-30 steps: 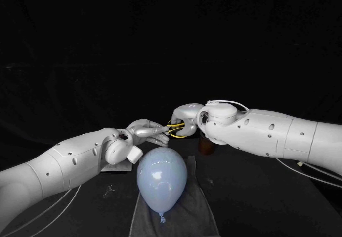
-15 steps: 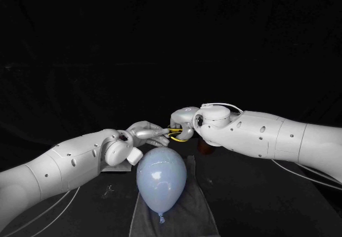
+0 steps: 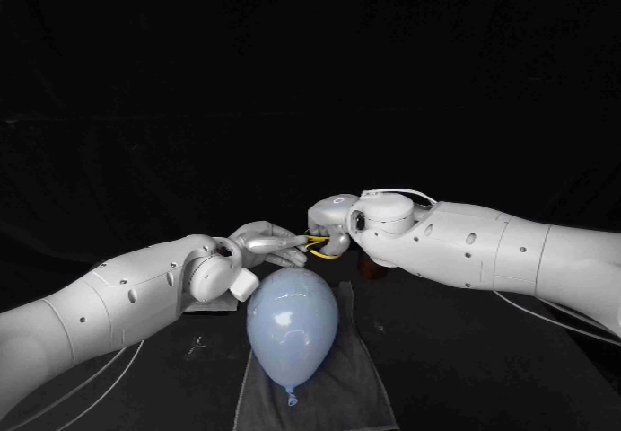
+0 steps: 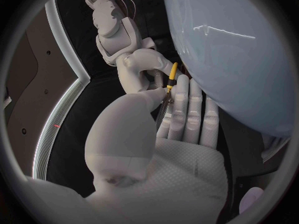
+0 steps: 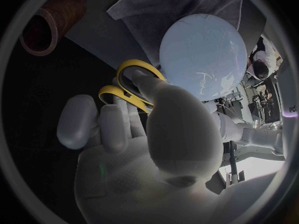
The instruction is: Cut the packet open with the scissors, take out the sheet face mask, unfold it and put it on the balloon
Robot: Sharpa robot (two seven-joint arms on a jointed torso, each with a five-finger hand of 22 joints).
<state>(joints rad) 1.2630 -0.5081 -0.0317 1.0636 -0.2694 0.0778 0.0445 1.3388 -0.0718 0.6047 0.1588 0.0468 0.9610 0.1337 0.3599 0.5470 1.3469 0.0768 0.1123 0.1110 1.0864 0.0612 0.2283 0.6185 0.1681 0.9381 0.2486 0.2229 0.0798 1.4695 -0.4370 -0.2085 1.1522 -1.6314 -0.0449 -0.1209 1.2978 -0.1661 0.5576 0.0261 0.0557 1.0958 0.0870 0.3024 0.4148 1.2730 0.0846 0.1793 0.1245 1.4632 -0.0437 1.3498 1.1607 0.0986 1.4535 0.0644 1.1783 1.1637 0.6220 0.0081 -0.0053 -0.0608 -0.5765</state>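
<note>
- Two surfaces make up the setting: a black table [image 3: 492,377] in a dark room, and a grey cloth [image 3: 330,400] spread on it.
- One pale blue balloon [image 3: 293,319] lies lengthwise on the cloth, with its knotted neck towards the robot and its round end away from it.
- One brown tube [image 5: 53,22] sits on the table near the cloth's far corner, on the right arm's side of the balloon.
- One pair of scissors [image 3: 319,242] with yellow handles is held in the air just beyond the balloon's round end, clear of the balloon and the table. It spans the gap between the two hands, which nearly meet there.
- Both yellow loops point towards the right hand [image 3: 334,218], and the dark blades point towards the left hand [image 3: 266,242].
- Right hand, beyond the balloon's round end: the thumb passes through one yellow loop and the fingers curl at the other, so this hand grips the scissors by the handles.
- Left hand, just beside the round end: the fingers lie straight and close together, and the thumb presses in against them. The blades are pinched between thumb and fingers.
</note>
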